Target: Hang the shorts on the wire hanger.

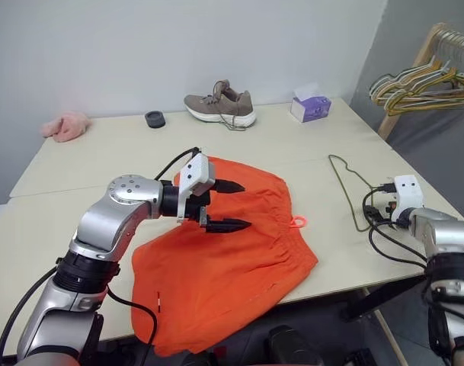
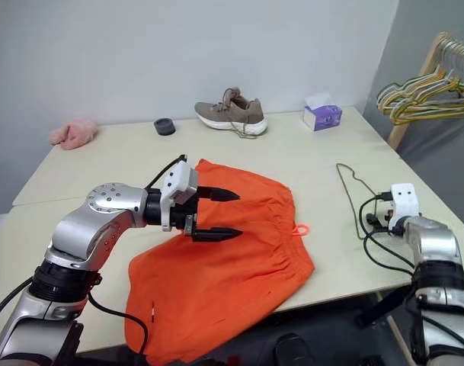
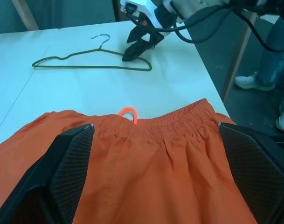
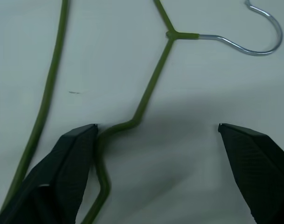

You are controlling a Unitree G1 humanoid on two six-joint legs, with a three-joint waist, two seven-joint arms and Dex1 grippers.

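Shorts [image 1: 224, 267] of bright orange thin fabric lie spread on the cream tabletop [image 1: 292, 145], low and centre in the left eye view, their lower edge hanging over the near side of the tabletop. The gathered elastic waistband faces right, with a small orange drawstring loop [image 1: 298, 222] lying flat on the tabletop just beyond it. No brand mark or print can be read on the fabric.

Right of the shorts, clearly apart from them, the wire hanger [image 1: 347, 191] lies flat: olive-green coated wire with a bare silvery hook [image 4: 253, 35], seen close in the right wrist view.

The left gripper [image 1: 226, 205] hovers over the upper middle of the shorts, pointing right, its two black fingers [image 3: 67, 163] spread wide and holding nothing. The right gripper [image 3: 139, 46] is down at the hanger near the right edge of the tabletop; its fingers [image 4: 72, 158] are spread apart, one fingertip touching or just beside a bend in the wire, nothing clamped.

Along the far side of the tabletop stand a grey-brown sneaker [image 1: 220, 105] with a white sole, a purple tissue box [image 1: 311, 106] whose lettering is too small to read, a small dark round object [image 1: 155, 119], and a pink fluffy item [image 1: 65, 126] at upper left. In the upper right corner a bunch of coloured hangers [image 1: 422, 84] hangs on a wooden rack [image 1: 426, 49].
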